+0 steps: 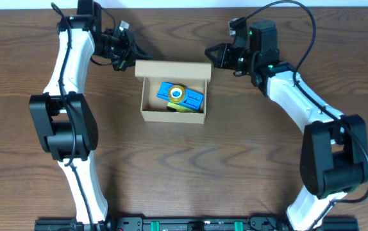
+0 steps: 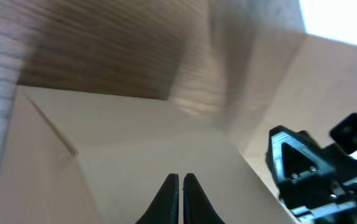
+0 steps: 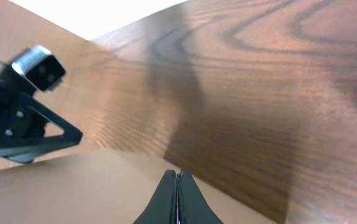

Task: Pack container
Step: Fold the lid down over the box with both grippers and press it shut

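The container (image 1: pixel 171 117) is a tan cardboard box in the middle of the table, open at the top, with its flap lid (image 1: pixel 173 69) standing up along the far side. Inside lie a blue object with a roll of yellow tape on it and something yellow-green (image 1: pixel 185 108) under it. My left gripper (image 1: pixel 129 61) is shut and empty at the flap's far left corner. The right gripper (image 1: pixel 211 56) is shut and empty at the far right corner. In the left wrist view the shut fingertips (image 2: pixel 180 180) sit over the flap (image 2: pixel 122 143); the right wrist view shows the same for its gripper (image 3: pixel 177 177) and flap (image 3: pixel 73 186).
Dark wood table (image 1: pixel 248 147) lies all round the box. Both arms reach in from the near edge, the left arm (image 1: pixel 65 122) and the right arm (image 1: pixel 331 147). Each wrist view catches the opposite gripper across the flap.
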Controlling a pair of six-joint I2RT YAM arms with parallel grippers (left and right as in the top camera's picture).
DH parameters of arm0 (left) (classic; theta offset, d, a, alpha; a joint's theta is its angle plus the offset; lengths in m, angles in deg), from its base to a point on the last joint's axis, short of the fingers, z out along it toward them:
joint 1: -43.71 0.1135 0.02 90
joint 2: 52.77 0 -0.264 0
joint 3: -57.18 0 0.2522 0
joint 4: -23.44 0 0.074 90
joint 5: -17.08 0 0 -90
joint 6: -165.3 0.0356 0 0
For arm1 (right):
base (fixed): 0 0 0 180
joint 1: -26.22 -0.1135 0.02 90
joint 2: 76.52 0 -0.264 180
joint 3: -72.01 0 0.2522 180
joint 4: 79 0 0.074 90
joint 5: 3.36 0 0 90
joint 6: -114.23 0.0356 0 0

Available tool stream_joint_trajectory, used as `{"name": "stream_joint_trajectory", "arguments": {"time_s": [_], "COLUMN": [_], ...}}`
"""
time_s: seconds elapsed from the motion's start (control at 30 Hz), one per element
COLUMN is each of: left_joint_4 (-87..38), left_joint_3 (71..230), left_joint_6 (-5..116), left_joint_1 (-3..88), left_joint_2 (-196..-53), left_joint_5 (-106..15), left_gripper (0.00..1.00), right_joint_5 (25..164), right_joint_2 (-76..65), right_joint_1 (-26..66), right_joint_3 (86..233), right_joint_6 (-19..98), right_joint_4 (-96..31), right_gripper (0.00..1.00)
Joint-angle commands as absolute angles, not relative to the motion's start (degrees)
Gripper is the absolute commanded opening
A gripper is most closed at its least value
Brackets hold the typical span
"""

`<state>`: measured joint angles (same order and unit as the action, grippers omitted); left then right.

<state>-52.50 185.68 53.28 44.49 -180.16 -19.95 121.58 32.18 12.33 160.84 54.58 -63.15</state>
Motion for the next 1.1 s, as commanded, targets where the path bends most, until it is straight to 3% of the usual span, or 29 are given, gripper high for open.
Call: {"name": "stream_joint_trajectory", "arguments": {"time_s": [0.0,0.5,1.07], "left_joint_4": [-56.17,-70.64,-71.14], "left_joint_3": [187.69,187.80,187.80], "left_joint_6": [58.07,58.33,54.40], "left_joint_1": [43.70,38.37,37.30], "left_joint_2": [-178.33,-178.26,-169.39], "left_joint_5": [-26.25,-43.01,-51.38], "left_gripper": [0.05,0.05,0.05], "right_joint_5": [120.16,100.99,97.58], "right_joint_2": [29.17,24.66,30.11], "right_joint_1": [9.96,-2.60,-9.58], "right_joint_3": [161.80,169.47,170.33], "right_joint_6": [51.78,41.38,40.90], "right_joint_4": [-60.87,-34.25,-30.47], "right_gripper": [0.02,0.02,0.01]}}
